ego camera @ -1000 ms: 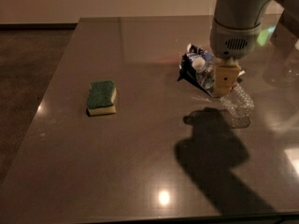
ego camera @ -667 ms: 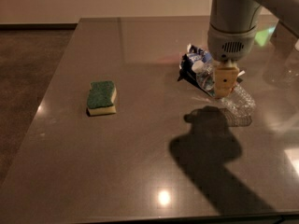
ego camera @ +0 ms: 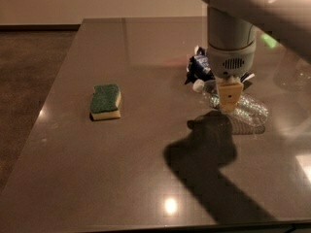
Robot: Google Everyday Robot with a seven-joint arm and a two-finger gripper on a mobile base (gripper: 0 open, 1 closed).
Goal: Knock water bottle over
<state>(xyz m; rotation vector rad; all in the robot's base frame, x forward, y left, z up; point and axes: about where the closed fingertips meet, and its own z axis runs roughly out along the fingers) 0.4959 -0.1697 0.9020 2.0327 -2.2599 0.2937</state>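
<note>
The water bottle (ego camera: 249, 108) lies on its side on the dark table (ego camera: 146, 169), its white cap (ego camera: 198, 86) pointing left and its clear ribbed body stretching right. My gripper (ego camera: 228, 97) hangs from the grey arm (ego camera: 231, 42) right over the bottle's middle and hides part of it. The dark blue and white snack bag (ego camera: 198, 67) lies just behind the bottle, partly hidden by the arm.
A green and yellow sponge (ego camera: 106, 101) lies at the table's left middle. The arm's shadow (ego camera: 209, 154) falls on the table in front of the bottle. The table's left edge borders a dark floor (ego camera: 24, 81).
The arm has shifted a little left and nearer the camera, filling more of the view. The bottle's white cap now shows to the left of the gripper. The shadow has moved left.
</note>
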